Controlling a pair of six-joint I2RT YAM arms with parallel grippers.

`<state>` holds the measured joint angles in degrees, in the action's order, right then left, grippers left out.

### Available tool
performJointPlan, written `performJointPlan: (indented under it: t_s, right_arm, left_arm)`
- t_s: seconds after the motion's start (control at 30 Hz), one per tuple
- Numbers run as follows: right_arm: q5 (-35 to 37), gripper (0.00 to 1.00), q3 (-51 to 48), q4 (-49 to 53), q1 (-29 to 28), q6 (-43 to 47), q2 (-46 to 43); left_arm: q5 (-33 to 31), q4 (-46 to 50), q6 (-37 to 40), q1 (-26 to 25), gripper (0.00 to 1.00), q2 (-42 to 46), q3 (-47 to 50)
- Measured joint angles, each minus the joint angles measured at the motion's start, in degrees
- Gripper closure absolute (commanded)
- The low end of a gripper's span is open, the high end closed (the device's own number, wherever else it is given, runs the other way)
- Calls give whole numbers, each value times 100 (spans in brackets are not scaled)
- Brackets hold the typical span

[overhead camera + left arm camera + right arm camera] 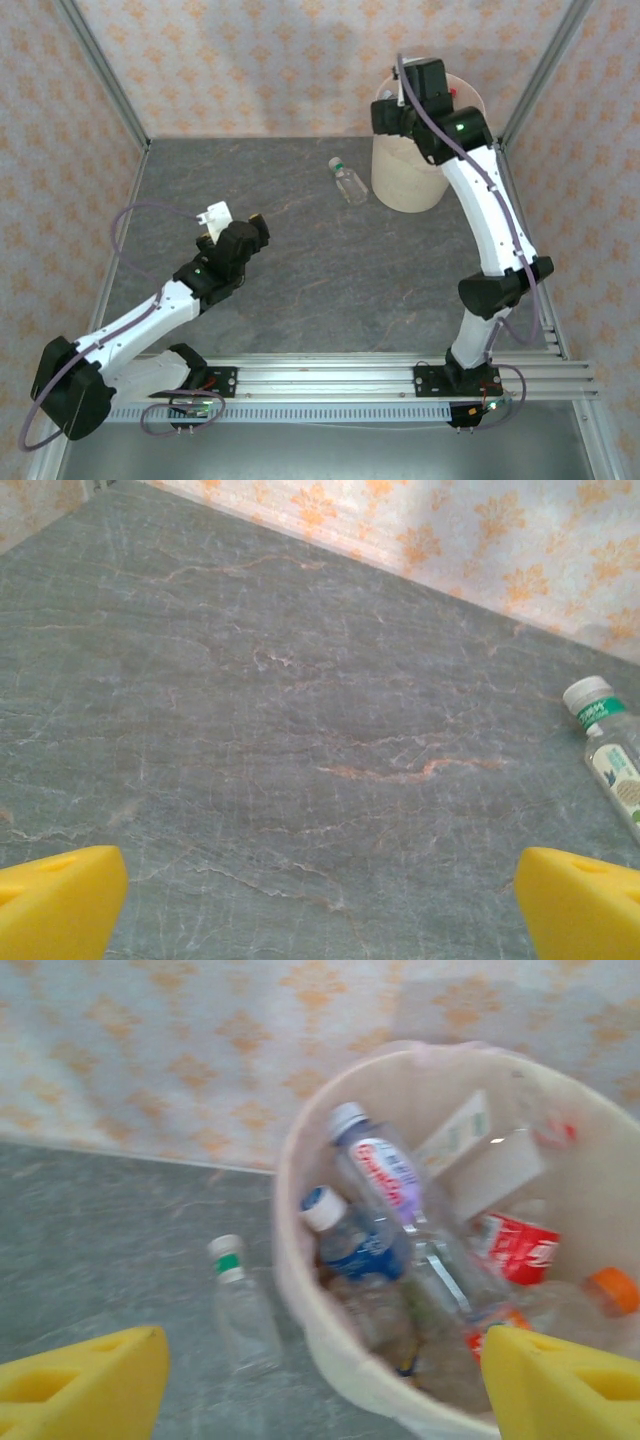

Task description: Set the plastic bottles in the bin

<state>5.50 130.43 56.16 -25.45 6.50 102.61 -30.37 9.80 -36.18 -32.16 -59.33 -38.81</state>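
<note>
**Jaws wide on both sides, nothing held**

My left arm (pixel 140 320) stretches low and forward, its left gripper (pixel 320 910) spread wide and empty. My right arm (pixel 490 210) stands tall, elbow bent, with the right gripper (pixel 320 1380) tilted downward, jaws apart.

You have the right gripper (pixel 320 1390) hanging over the bin (pixel 290 1220), jaws wide apart, with bottles (pixel 385 1175) piled inside it, red and blue labels and an orange cap among them, and a lone bottle (pixel 243 1320) lying on the table (pixel 100 1230) just beside the bin's left wall
</note>
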Motion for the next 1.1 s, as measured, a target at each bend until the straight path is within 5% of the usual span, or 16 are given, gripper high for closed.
performJointPlan:
  t_s: [0.4, 0.9, 1.1]
  right_arm:
    - [-778, 1, -2472, -1646, -529, -278, -146]
    - [122, 1, -2675, -2236, -601, -201, 1438]
    - [-83, 1, -2573, -2103, -597, 127, 2002]
  left_arm:
    - [190, -57, -50, 380, 0, 920, 566]
    - [297, -11, -284, 483, 0, 1082, 706]
    - [297, -4, -304, 485, 0, 1082, 706]
